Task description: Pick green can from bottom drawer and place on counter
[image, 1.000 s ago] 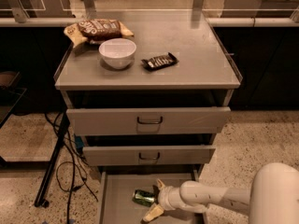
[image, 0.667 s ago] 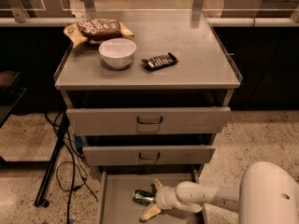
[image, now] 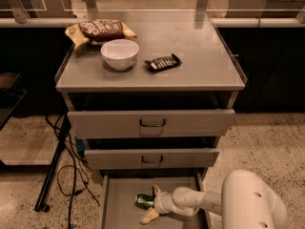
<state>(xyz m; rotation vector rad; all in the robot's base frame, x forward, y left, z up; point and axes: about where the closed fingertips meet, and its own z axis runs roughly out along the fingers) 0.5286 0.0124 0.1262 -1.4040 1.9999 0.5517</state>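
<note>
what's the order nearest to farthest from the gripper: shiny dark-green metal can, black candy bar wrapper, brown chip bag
Gripper, low in the grey bottom drawer:
1. Green can, beside it in that drawer.
2. Candy wrapper, counter middle.
3. Chip bag, counter's back left.

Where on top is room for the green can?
Bare: the counter right of the candy bar wrapper, and its front strip. Crowded: back left, chip bag and white bowl. The hand is in the bottom drawer by the green can.

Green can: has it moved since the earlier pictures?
No. The green can still lies below the middle drawer's handle; the gripper sits open at its right end.
</note>
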